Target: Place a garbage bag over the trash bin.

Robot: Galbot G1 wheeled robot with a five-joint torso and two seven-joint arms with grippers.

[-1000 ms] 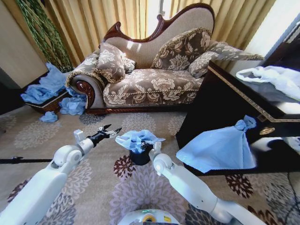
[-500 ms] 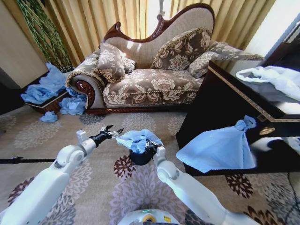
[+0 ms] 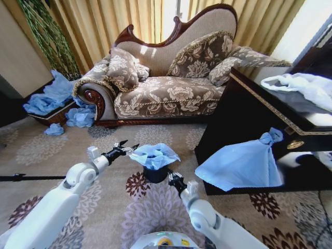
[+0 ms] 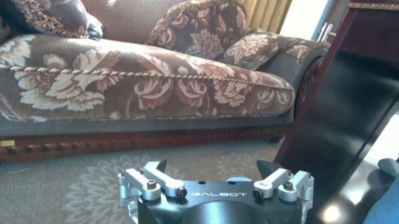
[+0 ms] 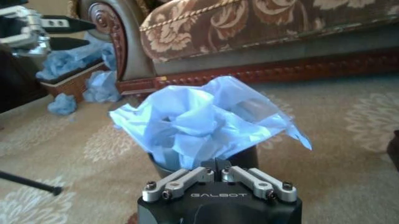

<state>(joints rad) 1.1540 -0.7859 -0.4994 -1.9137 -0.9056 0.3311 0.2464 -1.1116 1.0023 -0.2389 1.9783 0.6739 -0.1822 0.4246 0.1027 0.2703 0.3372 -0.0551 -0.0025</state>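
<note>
Carpeted floor (image 3: 104, 207), garbage bag (image 3: 154, 154) hiding trash bin (image 3: 155, 174) rim

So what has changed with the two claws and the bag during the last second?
The right claw drew back toward the robot, away from the garbage bag, and is now shut and empty. The left claw crept slightly toward the bag, staying open. The bag remains bunched on top of the trash bin, not yet pulled down.
</note>
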